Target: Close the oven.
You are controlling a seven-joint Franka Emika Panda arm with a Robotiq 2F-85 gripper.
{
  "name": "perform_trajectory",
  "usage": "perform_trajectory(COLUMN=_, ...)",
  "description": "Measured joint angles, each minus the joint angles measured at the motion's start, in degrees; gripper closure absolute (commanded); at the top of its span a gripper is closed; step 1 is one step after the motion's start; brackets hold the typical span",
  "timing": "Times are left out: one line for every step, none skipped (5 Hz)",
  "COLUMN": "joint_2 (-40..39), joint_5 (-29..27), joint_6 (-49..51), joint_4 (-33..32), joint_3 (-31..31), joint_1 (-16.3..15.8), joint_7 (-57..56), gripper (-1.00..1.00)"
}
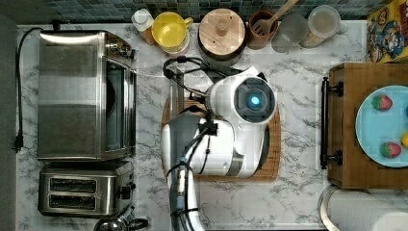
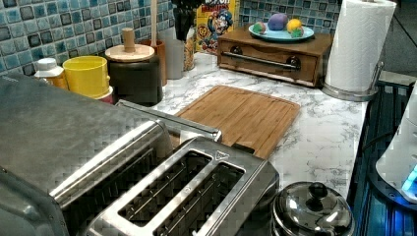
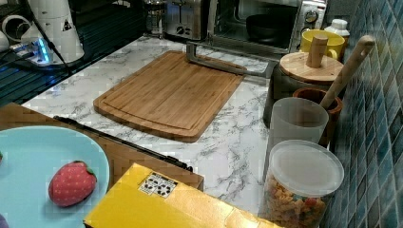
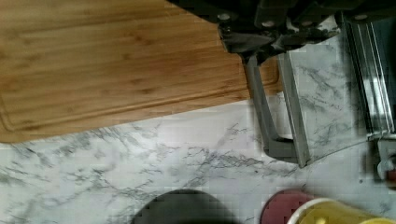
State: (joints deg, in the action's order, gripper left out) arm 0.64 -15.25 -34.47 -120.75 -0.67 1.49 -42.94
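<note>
The oven is a large steel box at the top view's left, also seen from behind and from the front. Its glass door lies folded down flat over the marble counter. The door's long steel bar handle rests near the cutting board's edge. In the wrist view my gripper hangs directly over the middle part of that handle, next to the door's rim. The white arm reaches over the cutting board.
A two-slot toaster stands beside the oven, with a steel pot lid near it. A bamboo cutting board lies mid-counter. A yellow cup, a lidded black canister and jars line the tiled wall. A wooden drawer box holds a plate.
</note>
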Motion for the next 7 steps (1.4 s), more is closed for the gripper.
perform_trajectory(joint_2=0.14, joint_5=-11.15, joint_6=-2.69, joint_4=-4.81, joint_3=-2.03, joint_1=0.73, joint_7=-9.93, gripper=1.0)
perform_trajectory(joint_2=0.07, joint_5=-18.8, joint_6=-2.6, joint_4=-8.62, joint_3=-3.23, joint_1=2.42, joint_7=-20.79, gripper=1.0)
perform_trajectory(joint_2=-2.18, joint_5=-24.62, joint_6=-0.78, joint_4=-9.29, joint_3=-4.06, joint_1=3.48, joint_7=-29.96, gripper=1.0)
perform_trajectory(joint_2=-6.98, joint_5=-31.33, joint_6=-3.13, joint_4=-9.18, joint_3=-4.46, joint_1=3.64, joint_7=-38.69, gripper=1.0)
perform_trajectory(joint_2=-12.65, joint_5=-38.5, joint_6=-4.5, joint_4=-9.29, joint_3=-3.38, joint_1=4.15, joint_7=-48.48, gripper=1.0)
perform_trajectory(joint_2=-17.91, joint_5=-46.13, joint_6=-3.89, joint_4=-9.4, joint_3=-2.7, joint_1=4.2, joint_7=-52.68, gripper=1.0)
perform_trajectory(joint_2=-19.94, joint_5=-51.22, joint_6=-3.94, joint_4=-10.74, joint_3=-2.43, joint_1=4.68, joint_7=-55.42, gripper=1.0)
